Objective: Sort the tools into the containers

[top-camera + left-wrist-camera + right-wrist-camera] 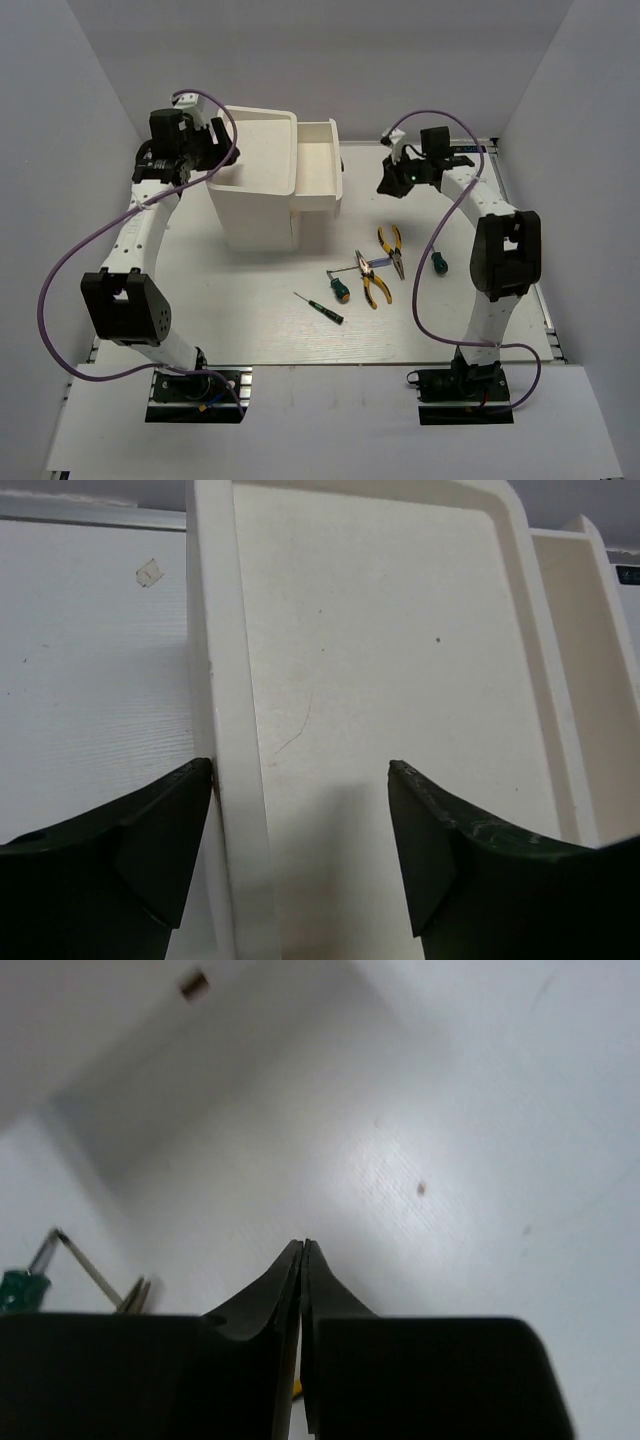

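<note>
White tabletop is filling my remote feed, and the tools are lying on it unsorted, right of centre: yellow pliers (374, 287) are bunching against a green screwdriver (339, 289), seemingly touching, with a thin screwdriver (318, 307) just beside them. The container (250, 215) is standing to their left, its drawer (318, 170) jutting out on the tools' side. My right gripper (302, 1260) is hovering above bare table, jaws pressed together and holding nothing. My left gripper (300, 770) is spread wide, the container's left rim sitting between its fingers (150, 850). I am judging two risks. Closing or pushing with the left could tip or shove the light container. Dropping the right onto the bunched tools could drag a neighbour along, and a carried tool could clip the protruding drawer.
</note>
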You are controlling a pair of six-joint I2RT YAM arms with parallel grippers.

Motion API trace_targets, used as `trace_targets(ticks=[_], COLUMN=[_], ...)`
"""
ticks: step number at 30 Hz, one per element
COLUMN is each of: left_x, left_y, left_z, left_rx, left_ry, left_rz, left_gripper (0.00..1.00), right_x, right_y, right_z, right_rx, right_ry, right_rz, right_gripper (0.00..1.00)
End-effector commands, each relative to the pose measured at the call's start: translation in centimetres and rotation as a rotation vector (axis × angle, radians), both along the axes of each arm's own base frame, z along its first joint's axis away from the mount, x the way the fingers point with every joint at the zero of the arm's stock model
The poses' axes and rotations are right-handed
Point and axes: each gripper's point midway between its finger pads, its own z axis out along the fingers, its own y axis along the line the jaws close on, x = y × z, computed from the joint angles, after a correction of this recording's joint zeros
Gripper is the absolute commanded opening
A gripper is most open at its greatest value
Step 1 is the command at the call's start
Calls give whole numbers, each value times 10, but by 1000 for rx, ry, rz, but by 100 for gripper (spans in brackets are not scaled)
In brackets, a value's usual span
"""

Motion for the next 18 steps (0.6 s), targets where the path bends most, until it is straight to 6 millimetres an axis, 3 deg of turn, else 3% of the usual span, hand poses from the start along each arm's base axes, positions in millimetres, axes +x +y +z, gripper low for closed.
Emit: trace_targets(ticks=[1, 6, 8, 11, 13, 16, 18], left_x=[5, 4, -4, -15, -33, -58, -71], left_y=[-10, -13, -11, -9, -8, -16, -24], left_z=[58, 86, 112, 129, 146, 142, 118], left_rx=[-32, -48, -45, -34, -35, -51, -67], left_ry=[-151, -217, -275, -318, -353, -348, -293], left_rz=[-47, -62, -53, -46, -47, -103, -148], left_gripper=[81, 84, 84, 84, 84, 73, 55], right_x=[-44, -61, -64, -69, -72, -72, -72], right_y=[-30, -50, -62, -72, -77, -84, -85], right_z=[-45, -73, -85, -93, -99, -105, -109], right_rx=[-237, -414, -477, -536, -565, -605, -611], right_ry=[188, 269, 313, 320, 326, 324, 326], right_rz=[-104, -207, -258, -288, -299, -323, -329], right_gripper=[5, 20, 27, 39, 43, 44, 44])
